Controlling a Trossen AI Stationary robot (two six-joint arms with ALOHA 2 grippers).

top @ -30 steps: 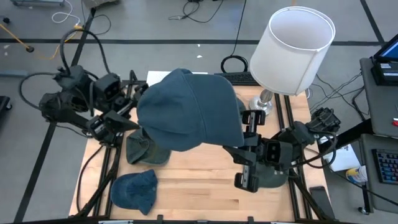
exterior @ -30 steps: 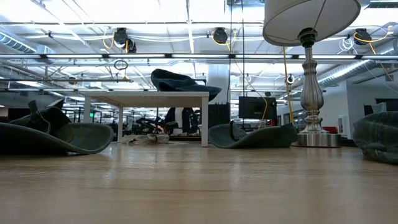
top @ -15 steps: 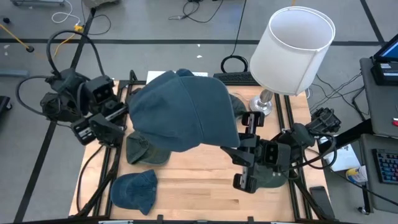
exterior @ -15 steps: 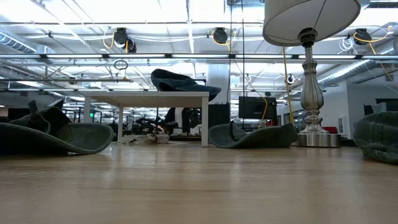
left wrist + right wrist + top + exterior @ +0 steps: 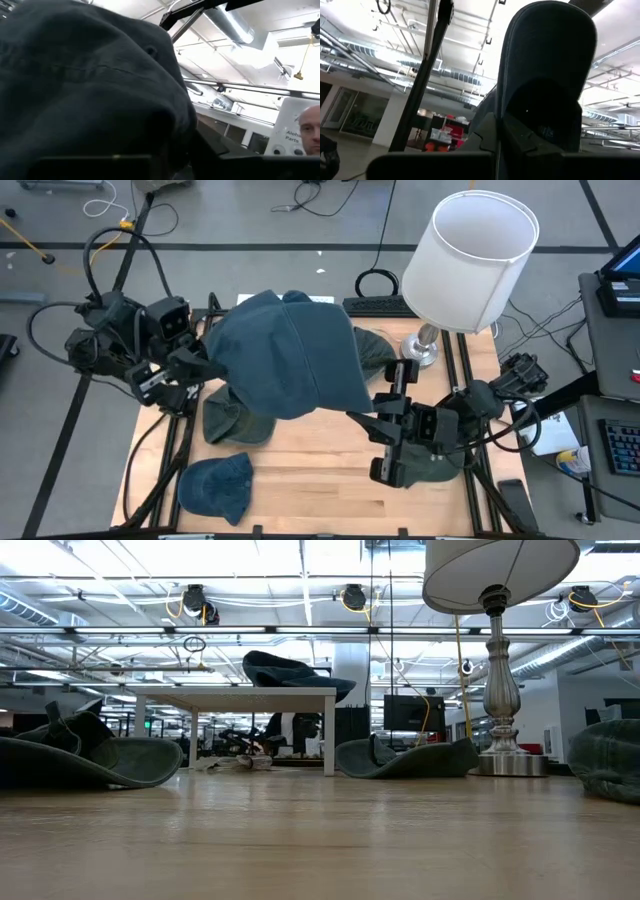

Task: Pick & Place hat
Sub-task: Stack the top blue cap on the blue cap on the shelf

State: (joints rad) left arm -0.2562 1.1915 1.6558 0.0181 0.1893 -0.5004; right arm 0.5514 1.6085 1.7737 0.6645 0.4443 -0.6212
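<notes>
Blue-grey cloth, a large soft cap [image 5: 290,355], hangs raised over the wooden bench [image 5: 320,480] toward twelve o'clock. The left gripper [image 5: 198,365] pinches its nine o'clock edge with narrow fingers; the right gripper [image 5: 372,420] clamps its brim at four o'clock. Beside the cap, at two o'clock, stands a white-shaded metal lamp [image 5: 470,260].

The counter [image 5: 320,470] is seen from straight above; its surface is viewed level toward the room. The lamp [image 5: 470,250] is shared. Both wrist views are tilted ceilingward, close against the hat [image 5: 85,85].
</notes>
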